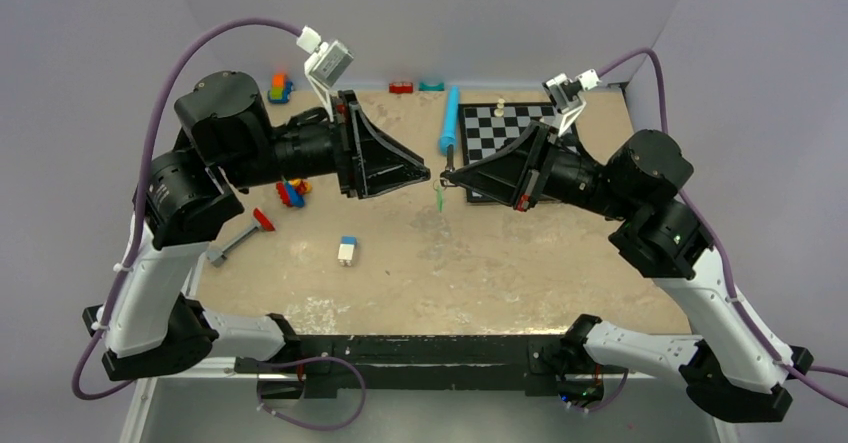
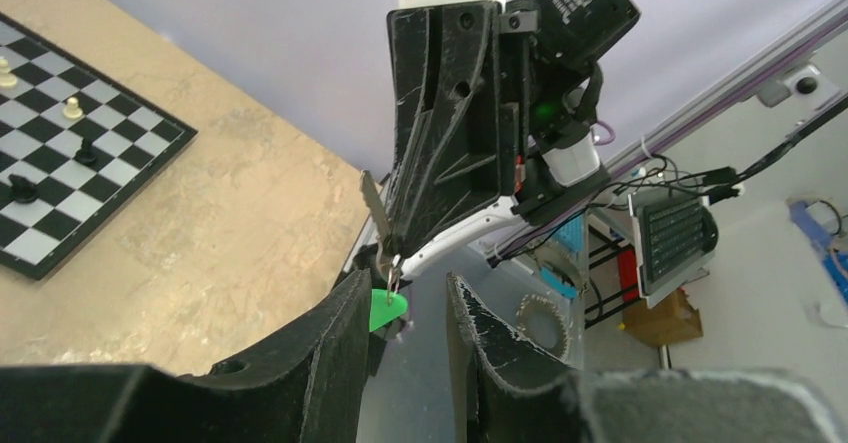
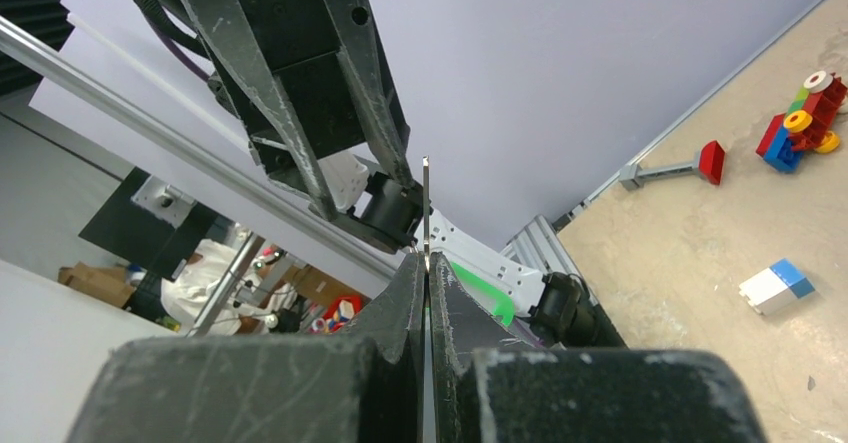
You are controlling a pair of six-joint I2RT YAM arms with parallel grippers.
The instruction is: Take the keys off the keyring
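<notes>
The keys, pinched by the right gripper with jaws clenched, could be knocked loose if bumped by the left gripper, jaws parted

Right pincer pinched on keys; silvery blade upright; left pincer facing, parted.
</notes>
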